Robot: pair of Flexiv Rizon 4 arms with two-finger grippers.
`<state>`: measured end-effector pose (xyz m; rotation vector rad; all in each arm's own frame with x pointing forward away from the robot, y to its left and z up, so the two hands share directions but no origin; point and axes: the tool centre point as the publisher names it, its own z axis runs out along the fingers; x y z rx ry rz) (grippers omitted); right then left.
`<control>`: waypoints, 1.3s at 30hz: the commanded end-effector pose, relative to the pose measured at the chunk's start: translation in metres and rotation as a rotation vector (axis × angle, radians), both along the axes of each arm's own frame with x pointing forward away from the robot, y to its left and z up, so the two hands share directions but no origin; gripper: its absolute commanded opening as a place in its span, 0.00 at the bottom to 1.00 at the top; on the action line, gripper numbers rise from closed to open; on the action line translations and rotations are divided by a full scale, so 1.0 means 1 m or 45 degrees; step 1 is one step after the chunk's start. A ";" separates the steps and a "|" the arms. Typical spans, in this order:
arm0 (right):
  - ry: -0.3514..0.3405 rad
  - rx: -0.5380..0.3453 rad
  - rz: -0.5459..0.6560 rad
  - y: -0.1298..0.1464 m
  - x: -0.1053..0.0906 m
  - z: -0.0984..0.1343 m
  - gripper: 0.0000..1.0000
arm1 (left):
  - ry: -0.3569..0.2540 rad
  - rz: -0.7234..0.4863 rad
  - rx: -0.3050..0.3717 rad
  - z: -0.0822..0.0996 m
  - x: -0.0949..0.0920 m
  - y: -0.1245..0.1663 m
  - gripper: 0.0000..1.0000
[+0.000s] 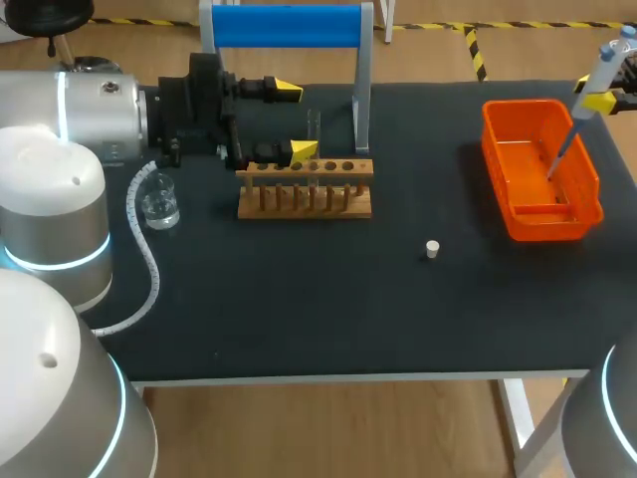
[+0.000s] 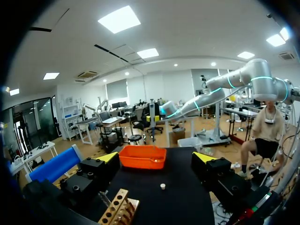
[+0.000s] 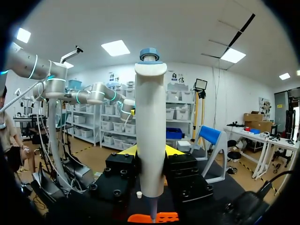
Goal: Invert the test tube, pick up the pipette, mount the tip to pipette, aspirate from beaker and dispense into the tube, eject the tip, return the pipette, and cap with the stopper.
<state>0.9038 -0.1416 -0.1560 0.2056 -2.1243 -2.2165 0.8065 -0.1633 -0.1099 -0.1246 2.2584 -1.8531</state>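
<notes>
Right gripper (image 3: 151, 151) is clamping the pipette (image 3: 150, 117); I am holding its tip (image 1: 559, 157) above the orange bin (image 1: 557, 221) underneath, presumably for ejection.

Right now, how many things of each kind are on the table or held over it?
wooden test tube rack: 1
test tube: 1
glass beaker: 1
orange bin: 1
white stopper: 1
pipette: 1
blue-topped stand: 1
Total: 7

I am looking at a white, blue-capped pipette (image 3: 150, 136), an orange bin (image 1: 495, 149) at two o'clock, a tan rack (image 1: 306, 204), a black table (image 1: 299, 309).
</notes>
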 end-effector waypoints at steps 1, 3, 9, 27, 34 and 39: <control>0.000 0.000 0.008 -0.002 0.002 0.000 0.00 | -0.002 0.002 -0.003 -0.001 0.000 0.000 1.00; 0.000 0.000 0.008 -0.002 0.002 0.000 0.00 | -0.002 0.002 -0.003 -0.001 0.000 0.000 1.00; 0.000 0.000 0.008 -0.002 0.002 0.000 0.00 | -0.002 0.002 -0.003 -0.001 0.000 0.000 1.00; 0.000 0.000 0.008 -0.002 0.002 0.000 0.00 | 0.016 -0.005 0.075 0.031 0.008 -0.118 1.00; 0.000 0.000 0.008 -0.002 0.002 0.000 0.00 | 0.011 -0.012 0.082 0.038 0.025 -0.171 1.00; 0.000 0.000 0.008 -0.002 0.002 0.000 0.00 | 0.011 -0.027 0.083 0.039 0.038 -0.205 1.00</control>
